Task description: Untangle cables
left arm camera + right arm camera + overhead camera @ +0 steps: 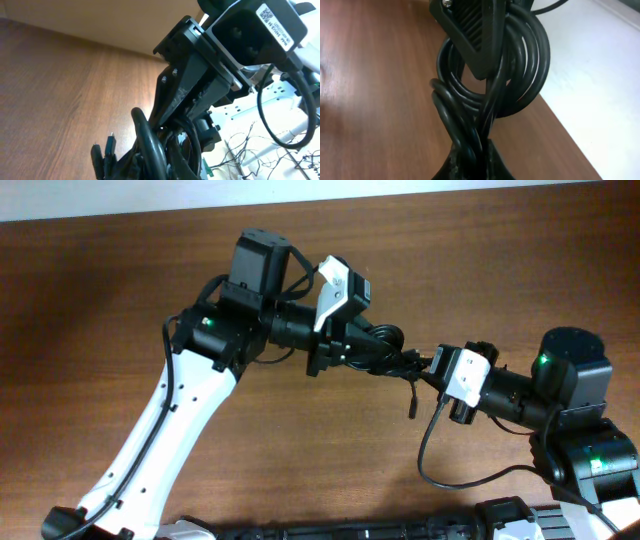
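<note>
A tangled bundle of black cables (392, 352) hangs in the air between both arms above the wooden table (120, 300). My left gripper (362, 350) is shut on the bundle's left side; in the left wrist view thick black loops (150, 145) and two plug ends (102, 155) crowd the jaws. My right gripper (428, 366) is shut on the bundle's right end; the right wrist view shows coiled black cable (490, 85) rising from between its fingers (495, 155), with the other gripper's finger pressed into the coil. A loose cable end (412, 400) dangles below.
A black lead (440, 470) loops from the right arm down toward the table's front edge. Pale wall and a white surface with thin wires (250, 145) show beyond the table in the left wrist view.
</note>
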Robot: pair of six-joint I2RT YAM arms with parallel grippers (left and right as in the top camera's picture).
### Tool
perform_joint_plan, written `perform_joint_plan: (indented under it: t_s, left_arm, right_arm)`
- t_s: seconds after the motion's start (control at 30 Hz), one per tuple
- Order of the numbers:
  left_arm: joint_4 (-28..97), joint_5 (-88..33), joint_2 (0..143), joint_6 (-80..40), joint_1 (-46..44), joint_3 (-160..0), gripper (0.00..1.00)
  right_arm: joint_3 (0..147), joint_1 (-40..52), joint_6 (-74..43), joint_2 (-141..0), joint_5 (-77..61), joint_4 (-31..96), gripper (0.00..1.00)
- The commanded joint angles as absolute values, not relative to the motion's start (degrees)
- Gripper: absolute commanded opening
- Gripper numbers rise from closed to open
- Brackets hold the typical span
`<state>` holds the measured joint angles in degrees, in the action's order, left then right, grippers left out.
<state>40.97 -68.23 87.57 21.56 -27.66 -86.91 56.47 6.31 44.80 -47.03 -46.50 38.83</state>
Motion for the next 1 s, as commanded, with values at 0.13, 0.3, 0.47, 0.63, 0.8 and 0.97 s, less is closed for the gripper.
perform_joint_plan:
  t_s: [0.13,0.3,0.47,0.63,0.8,0.97]
  left_arm:
    - [44.8,-32.0,87.3,-1.0,-27.6,-87.7,0.00]
    - [49.8,-30.4,87.3,-1.7,-27.6,-87.7,0.00]
    - [53.3,-34.9,87.3,3.7,-27.8,-87.7,0.00]
    - [55.2,-52.8,87.3,24.6,-27.8,-87.7,0.00]
    - [54.8,-52.9,87.3,24.7,-27.7,-87.7,0.00]
    - [51.5,-52.1,87.3,14.6,-27.4,-87.7,0.00]
  right_arm:
    - [57.2,6.3,44.5,-47.0,-44.0,38.3,0.04]
    - [57.2,6.3,39.5,-47.0,-42.6,29.1,0.04]
    - [57.2,6.3,38.3,-47.2,-39.4,24.0,0.18]
    - [57.2,6.4,35.6,-50.0,-38.2,24.7,0.18]
    - [57.2,6.3,34.0,-51.9,-38.3,27.7,0.26]
    - [57.2,6.3,34.0,-52.1,-34.6,32.8,0.56]
